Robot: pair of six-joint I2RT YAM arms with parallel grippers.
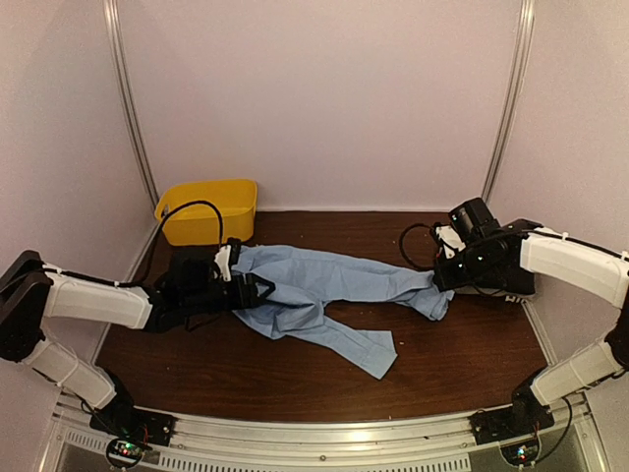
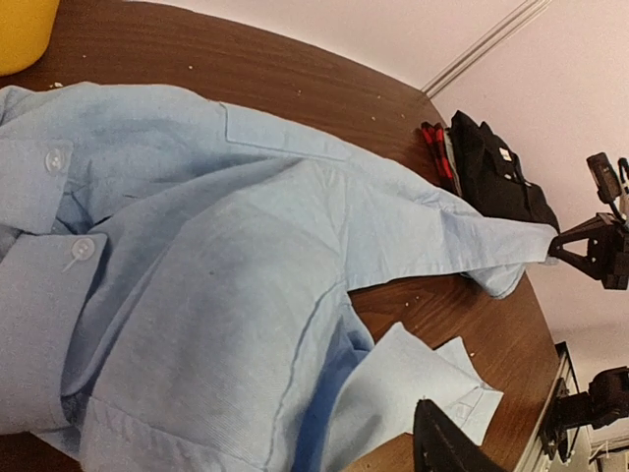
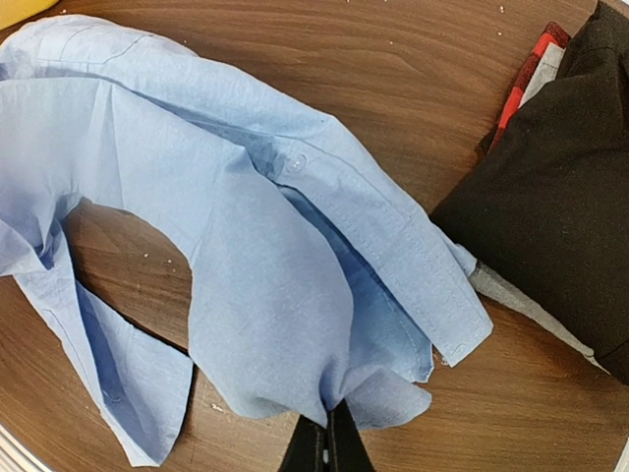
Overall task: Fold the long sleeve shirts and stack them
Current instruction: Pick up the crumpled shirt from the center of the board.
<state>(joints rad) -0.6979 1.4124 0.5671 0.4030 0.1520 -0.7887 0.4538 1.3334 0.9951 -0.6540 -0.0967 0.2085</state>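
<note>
The light blue shirt lies crumpled and stretched across the middle of the brown table, one sleeve trailing toward the front. My left gripper is at its left end near the collar. In the left wrist view the shirt covers the left and middle of the frame and only one dark finger shows. My right gripper is shut on the shirt's hem at the right end. A folded black shirt lies beside it, with a pale grey cloth edge under it.
A yellow plastic bin stands at the back left by the wall. A red checked cloth shows at the far side of the black shirt. The black pile also shows in the left wrist view. White walls close in the back and sides.
</note>
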